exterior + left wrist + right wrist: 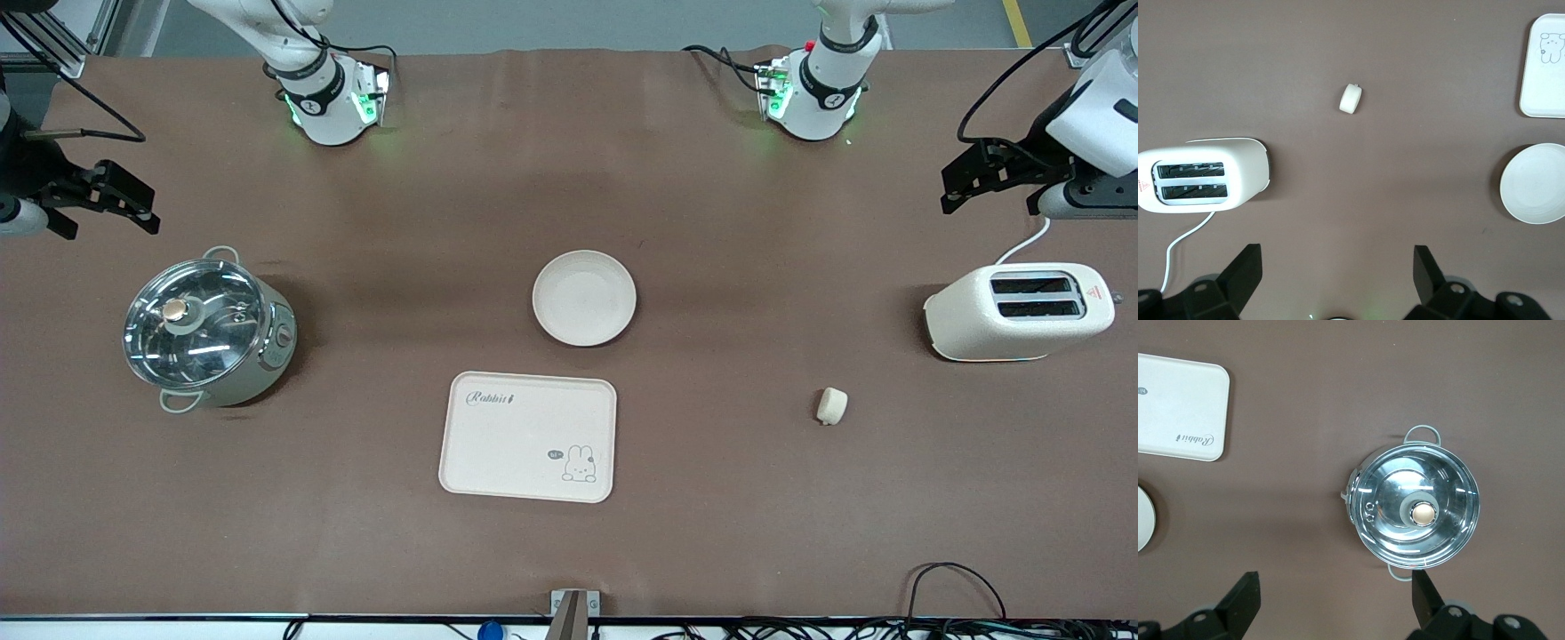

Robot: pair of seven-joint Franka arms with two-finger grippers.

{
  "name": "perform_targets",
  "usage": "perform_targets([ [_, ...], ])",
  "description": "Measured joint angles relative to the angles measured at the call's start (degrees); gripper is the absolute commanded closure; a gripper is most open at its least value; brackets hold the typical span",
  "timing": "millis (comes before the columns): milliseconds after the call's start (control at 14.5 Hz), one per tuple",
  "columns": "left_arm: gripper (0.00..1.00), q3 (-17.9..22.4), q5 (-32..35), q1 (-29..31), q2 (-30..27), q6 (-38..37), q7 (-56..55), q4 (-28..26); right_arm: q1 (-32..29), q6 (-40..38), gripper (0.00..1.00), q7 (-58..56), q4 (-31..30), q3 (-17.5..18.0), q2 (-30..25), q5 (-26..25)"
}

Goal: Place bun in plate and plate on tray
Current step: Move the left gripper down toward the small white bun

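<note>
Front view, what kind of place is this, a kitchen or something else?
Probably a robot lab bench staged as a kitchen: two arm bases bolted to a brown-covered table, loose cables at its edge, and a toaster, lidded pot, tray and plate set out.

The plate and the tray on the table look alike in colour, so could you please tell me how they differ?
The plate is round, while the tray is rectangular with rounded corners. The plate is plain; the tray carries "Rabbit" script and a small rabbit drawing. The plate is narrower than the tray and lies farther from the front camera. Both are cream, shallow, empty and flat on the table, apart from each other.
</note>
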Motion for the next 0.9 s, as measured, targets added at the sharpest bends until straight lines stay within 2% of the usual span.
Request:
perform_targets([
  [345,0.00,0.0,0.4,0.0,0.1,0.0,0.0,0.0,0.0,0.0,0.00,0.0,0.0,0.0,0.0,0.0],
  [552,0.00,0.2,0.7,0.0,3.3,1.7,0.0,-0.5,0.0,0.0,0.00,0.0,0.0,0.0,0.0,0.0],
  [759,0.00,0.3,1.0,0.1,10.8,9.3,-0.4,-2.3,0.0,0.0,0.00,0.0,0.0,0.0,0.1,0.0],
  [897,0.00,0.4,1.9,0.2,15.7,17.9,-1.5,-5.5,0.0,0.0,0.00,0.0,0.0,0.0,0.1,0.0],
])
